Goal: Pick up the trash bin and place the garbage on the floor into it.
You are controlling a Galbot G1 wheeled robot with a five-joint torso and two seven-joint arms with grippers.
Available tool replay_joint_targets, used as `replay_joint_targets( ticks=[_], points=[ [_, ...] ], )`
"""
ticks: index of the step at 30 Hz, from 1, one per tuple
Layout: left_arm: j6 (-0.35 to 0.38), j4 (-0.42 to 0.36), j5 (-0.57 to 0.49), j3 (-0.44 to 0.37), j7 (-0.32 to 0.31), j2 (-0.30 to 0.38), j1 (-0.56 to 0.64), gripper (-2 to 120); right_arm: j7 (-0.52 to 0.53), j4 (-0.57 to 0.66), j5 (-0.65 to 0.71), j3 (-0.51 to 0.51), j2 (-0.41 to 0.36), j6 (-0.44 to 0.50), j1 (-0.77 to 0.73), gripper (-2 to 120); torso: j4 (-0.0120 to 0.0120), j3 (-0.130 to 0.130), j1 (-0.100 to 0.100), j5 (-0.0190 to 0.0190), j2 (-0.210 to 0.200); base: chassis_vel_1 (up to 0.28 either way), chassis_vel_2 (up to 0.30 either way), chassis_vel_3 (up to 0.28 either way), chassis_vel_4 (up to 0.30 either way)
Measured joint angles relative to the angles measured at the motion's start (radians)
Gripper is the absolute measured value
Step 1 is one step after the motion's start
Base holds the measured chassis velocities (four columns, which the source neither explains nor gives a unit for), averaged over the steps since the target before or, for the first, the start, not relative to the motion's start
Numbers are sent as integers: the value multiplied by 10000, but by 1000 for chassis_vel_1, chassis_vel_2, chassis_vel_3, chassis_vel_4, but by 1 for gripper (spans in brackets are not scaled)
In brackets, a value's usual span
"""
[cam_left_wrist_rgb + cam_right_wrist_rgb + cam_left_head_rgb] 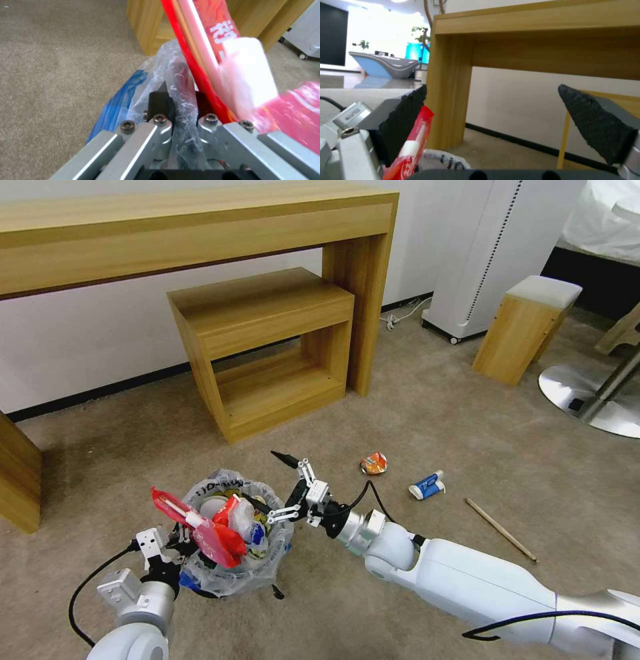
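Note:
The trash bin [235, 577], dark blue and lined with a clear printed bag, hangs just above the beige floor [433, 420], heaped with garbage. A red packet [212, 533] sticks out over its rim. My left gripper [175, 552] is shut on the left rim; in the left wrist view the left gripper [181, 100] pinches bag and rim beside the red packet [213, 27]. My right gripper [268, 481] is open over the bin's far edge with nothing between its fingers [403, 117]. On the floor lie an orange wrapper [373, 463], a blue-white carton [427, 487] and a wooden stick [500, 529].
A long wooden desk [200, 240] stands against the wall with a low wooden shelf unit [267, 353] under it. A white-topped wooden stool [527, 330], a chrome chair base [593, 400] and a white appliance [493, 253] stand at the right.

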Motion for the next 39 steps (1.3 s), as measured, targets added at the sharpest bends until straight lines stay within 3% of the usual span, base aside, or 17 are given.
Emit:
replay_joint_targets(
  ticks=[12,19,30,34,39],
  points=[
    [9,42,-373,-97,-151,57,-269,3,13,2,31,24,-21,-4,21,100,-1,0,0,-2,0,0,0,0,0],
    [43,180,-786,-335,-306,383,-390,3,727,341,608,520,-285,-562,-72,100,0,0,0,-1,0,0,0,0,0],
    [-44,312,-547,-132,-128,263,-414,3,3438,526,1331,3155,-1390,-1979,-1789,100,-1,0,0,2,0,0,0,0,0],
    [-80,261,-421,-98,-44,231,-387,3,3820,405,697,4432,-1799,-2156,-2887,100,-3,0,0,1,0,0,0,0,0],
    [-116,154,-331,-58,32,219,-333,3,4071,308,182,5255,-1987,-1998,-3665,100,-3,-1,0,2,0,0,0,0,0]
  ],
)
